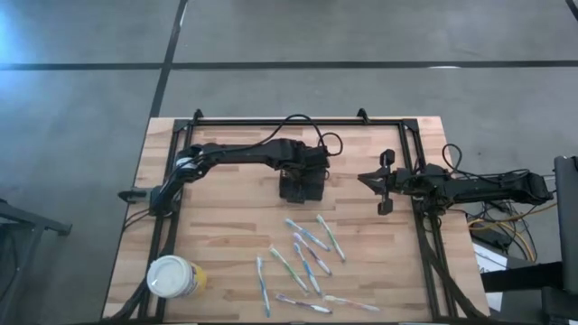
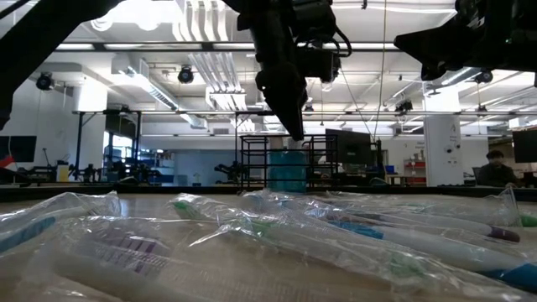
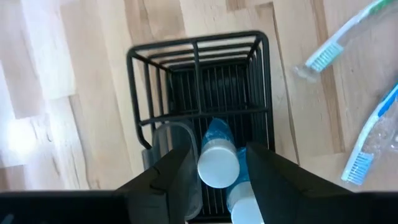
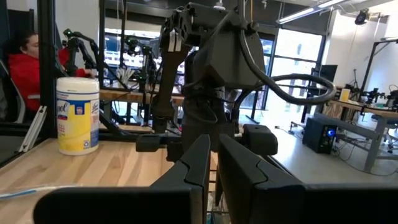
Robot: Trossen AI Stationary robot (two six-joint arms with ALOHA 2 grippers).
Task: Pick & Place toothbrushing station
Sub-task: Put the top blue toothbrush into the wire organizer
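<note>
Toothbrushing station (image 3: 199, 93) first: it sits on the wooden table (image 1: 226, 262) directly beneath my left pincer (image 3: 217, 168), near the table's middle, a black wire holder with slatted sides and an open top. From my left wrist I look straight down into it. My two dark fingers (image 3: 177, 171) stand a narrow way apart on either side of a white-capped, blue-wrapped tube (image 3: 217, 163) that rises out of the station's near compartment; I cannot tell whether the pads actually press it. A second white cap (image 3: 244, 205) shows just beside the first, in the same compartment.

Seen from above, the station (image 1: 300, 187) is mostly covered by my left wrist. Just past the station toward the table's near edge lie the wrapped toothbrushes (image 1: 307, 262), scattered loose, apart from the holder. Farther from the station, at the table's near left corner, stands the round white and yellow tub of wipes with its white lid.

My right pincer (image 1: 381, 182) hangs well to the station's right, above the table, its fingers (image 4: 199, 163) drawn close with only a slim gap, holding nothing.
</note>
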